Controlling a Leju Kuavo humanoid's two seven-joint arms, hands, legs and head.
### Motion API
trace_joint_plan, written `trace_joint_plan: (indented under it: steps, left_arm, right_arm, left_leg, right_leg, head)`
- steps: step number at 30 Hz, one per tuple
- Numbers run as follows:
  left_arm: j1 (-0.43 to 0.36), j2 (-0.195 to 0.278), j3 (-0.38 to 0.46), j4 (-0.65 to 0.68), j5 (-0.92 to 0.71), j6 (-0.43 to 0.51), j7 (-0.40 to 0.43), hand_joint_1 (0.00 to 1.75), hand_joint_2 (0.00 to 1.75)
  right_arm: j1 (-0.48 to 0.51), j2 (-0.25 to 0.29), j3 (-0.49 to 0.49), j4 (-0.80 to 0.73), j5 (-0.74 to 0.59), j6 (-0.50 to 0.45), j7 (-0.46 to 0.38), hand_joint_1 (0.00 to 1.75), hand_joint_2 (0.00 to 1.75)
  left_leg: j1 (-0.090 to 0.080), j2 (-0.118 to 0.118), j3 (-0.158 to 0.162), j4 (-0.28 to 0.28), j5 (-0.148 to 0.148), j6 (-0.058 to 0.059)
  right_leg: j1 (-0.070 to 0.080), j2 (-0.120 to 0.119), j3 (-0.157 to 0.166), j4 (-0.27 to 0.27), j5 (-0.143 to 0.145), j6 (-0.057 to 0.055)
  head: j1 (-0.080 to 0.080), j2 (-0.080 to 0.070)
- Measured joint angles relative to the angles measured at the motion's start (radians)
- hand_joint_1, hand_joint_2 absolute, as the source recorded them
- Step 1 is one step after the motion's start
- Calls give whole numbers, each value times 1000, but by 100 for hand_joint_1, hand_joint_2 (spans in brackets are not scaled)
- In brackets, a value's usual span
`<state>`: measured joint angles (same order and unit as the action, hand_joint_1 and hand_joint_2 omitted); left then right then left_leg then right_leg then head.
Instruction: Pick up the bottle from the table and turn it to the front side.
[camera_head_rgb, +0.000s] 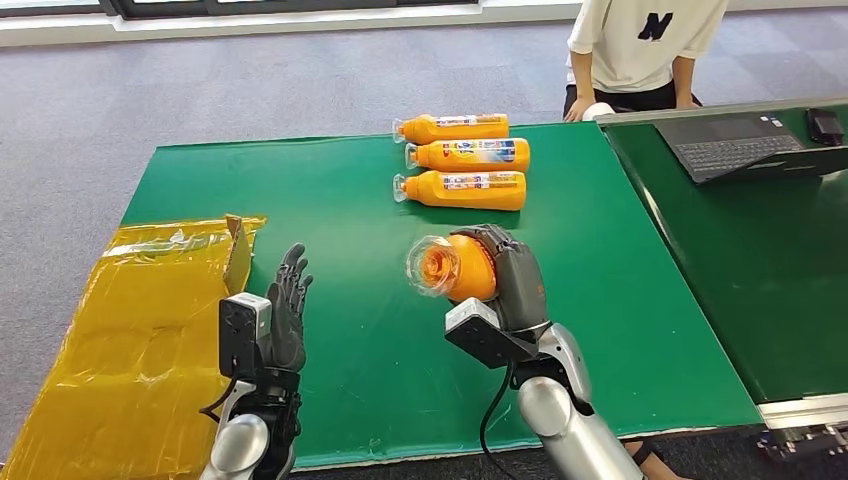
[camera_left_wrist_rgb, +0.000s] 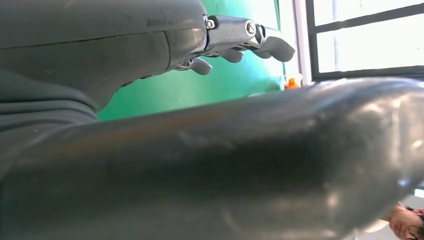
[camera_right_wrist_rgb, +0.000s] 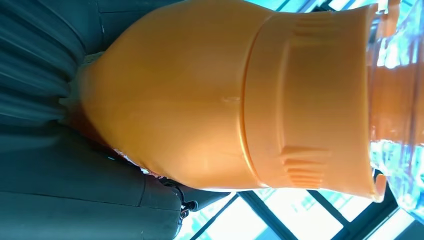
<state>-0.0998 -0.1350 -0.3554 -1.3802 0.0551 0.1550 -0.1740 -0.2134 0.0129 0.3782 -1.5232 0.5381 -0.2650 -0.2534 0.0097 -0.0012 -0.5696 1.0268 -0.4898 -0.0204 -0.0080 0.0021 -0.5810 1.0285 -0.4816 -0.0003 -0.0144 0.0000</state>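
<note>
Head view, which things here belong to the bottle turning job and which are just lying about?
Part of the job: orange bottle, held off the table by the right hand; green table.

Lying about: three orange bottles in a row; yellow bag; laptop; left hand, open and idle.

Four orange bottles (camera_head_rgb: 463, 157), one yellow bag (camera_head_rgb: 130, 330), one laptop (camera_head_rgb: 745, 143), one person (camera_head_rgb: 645, 50).

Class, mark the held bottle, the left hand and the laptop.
held bottle (camera_head_rgb: 468, 268): head view, orange shoulder behind the clear cap.
left hand (camera_head_rgb: 287, 310): head view, middle of the hand.
laptop (camera_head_rgb: 735, 150): head view, keyboard.
</note>
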Motion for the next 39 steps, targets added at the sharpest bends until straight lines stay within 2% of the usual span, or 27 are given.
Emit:
trace_joint_plan:
  steps: [3,11,23,27,31,35,39]
  left_arm:
    - [-7,0,-2,8,1,0,-4,0,0]
    - [-39,3,-29,41,-44,-19,-56,0,0]
    - [-55,6,-43,69,-54,-25,-62,0,0]
    - [-64,6,-50,78,-75,-37,-74,0,175]
    - [-86,5,-71,98,-127,-19,-97,0,175]
    - [-105,2,-92,110,-202,5,-107,0,175]
    - [-128,3,-102,122,-214,-87,-75,0,175]
  right_arm:
    - [-10,5,-1,0,-44,18,-10,175,175]
    - [-58,15,-18,26,-295,137,-46,175,175]
    - [-84,20,-30,69,-335,155,-54,175,175]
    - [-93,32,-35,89,-473,191,-83,175,175]
    - [-113,64,-39,118,-610,240,-109,175,175]
    - [-132,97,-39,137,-650,264,-109,175,175]
    - [-153,120,-39,151,-674,290,-93,175,175]
  left_leg:
    - [0,0,0,0,0,0]
    - [0,0,0,0,0,0]
    - [0,0,-1,0,0,0]
    - [0,0,-1,0,0,0]
    - [0,0,-1,0,1,0]
    - [0,0,-1,0,1,-1]
    - [0,0,-1,0,1,-1]
  right_leg:
    - [0,0,0,0,0,0]
    - [0,0,0,0,0,0]
    - [0,0,0,0,0,0]
    - [0,0,0,0,0,0]
    - [0,0,0,0,1,0]
    - [0,0,0,0,1,0]
    - [0,0,-1,0,1,0]
  head:
    - [0,0]
    - [0,0]
    - [0,0]
    - [0,0]
    - [0,0]
    - [0,0]
    - [0,0]
